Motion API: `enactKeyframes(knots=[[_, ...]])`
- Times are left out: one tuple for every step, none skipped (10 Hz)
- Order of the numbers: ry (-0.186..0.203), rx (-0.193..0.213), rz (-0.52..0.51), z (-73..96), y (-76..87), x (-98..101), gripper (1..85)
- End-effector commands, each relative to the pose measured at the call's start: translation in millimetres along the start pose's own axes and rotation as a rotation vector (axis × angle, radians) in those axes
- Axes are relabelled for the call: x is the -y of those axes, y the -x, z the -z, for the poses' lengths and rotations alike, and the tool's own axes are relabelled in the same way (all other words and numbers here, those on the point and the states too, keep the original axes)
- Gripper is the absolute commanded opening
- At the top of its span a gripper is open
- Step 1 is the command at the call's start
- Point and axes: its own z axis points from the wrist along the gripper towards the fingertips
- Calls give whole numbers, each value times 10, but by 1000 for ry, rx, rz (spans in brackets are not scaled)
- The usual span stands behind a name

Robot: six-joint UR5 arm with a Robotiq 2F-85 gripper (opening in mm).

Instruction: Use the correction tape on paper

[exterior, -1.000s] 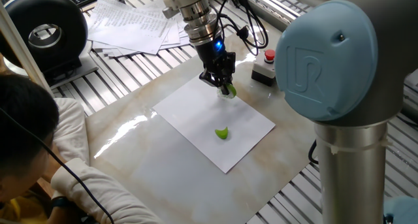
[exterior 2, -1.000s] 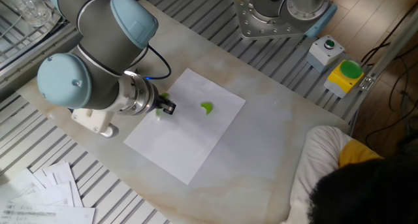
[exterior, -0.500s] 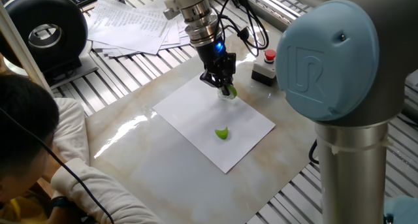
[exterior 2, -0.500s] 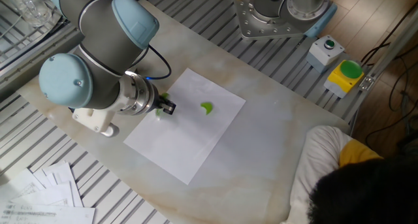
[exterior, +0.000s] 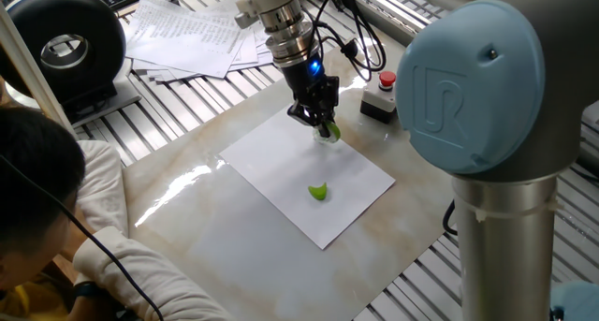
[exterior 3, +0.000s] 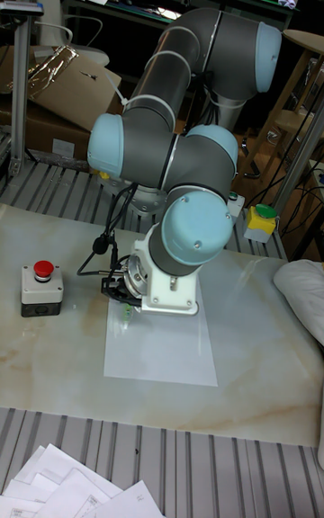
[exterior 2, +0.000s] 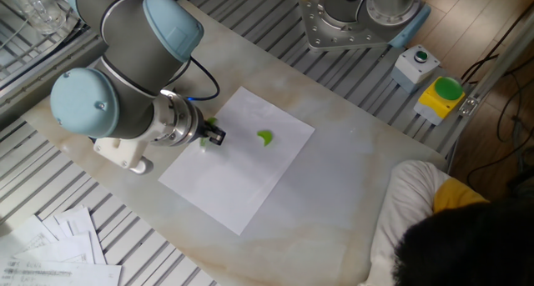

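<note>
In one fixed view, my gripper (exterior: pixel 318 116) is near the top middle, holding the green tape (exterior: pixel 329 128) tight with its tip down on the paper (exterior: pixel 281 176). It has hardly moved since a second ago, so I think I am only starting the stroke, or pressing. A green cap (exterior: pixel 319 192) lies on the paper, apart from the tape. No white mark shows, but white on white would be hard to see. In the other fixed view, my gripper (exterior 2: pixel 209 137) is left of the middle at the paper's (exterior 2: pixel 242 182) left edge, and the cap (exterior 2: pixel 264 137) sits just to its right. My arm hides most of the tape (exterior 2: pixel 206 124) here. In the tall view, my gripper (exterior 3: pixel 121 290) is at the paper's (exterior 3: pixel 162 352) top left corner. The tape and cap are too small or hidden to make out.
</note>
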Motion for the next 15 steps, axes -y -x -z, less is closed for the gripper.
enactKeyframes(knots=[[13, 6, 6, -24, -30, -2, 10], [10, 5, 6, -25, -37, 9, 10], [10, 5, 6, -26, -37, 9, 10], [10, 5, 6, -27, -37, 10, 10], [13, 6, 4, -25, -35, 3, 10], [22, 9, 2, 0, -21, -21, 10], [29, 10, -2, 51, -9, -43, 10], [32, 9, -4, 74, -3, -56, 10], [29, 8, -2, 58, 3, -48, 10], [26, 11, -2, 36, 14, -31, 10], [22, 10, 0, 22, 15, -15, 10], [22, 12, 0, 8, 18, -14, 10], [20, 13, 0, -3, 21, -17, 10], [17, 14, -2, -19, 28, -15, 10], [13, 15, -1, -32, 30, -4, 10]])
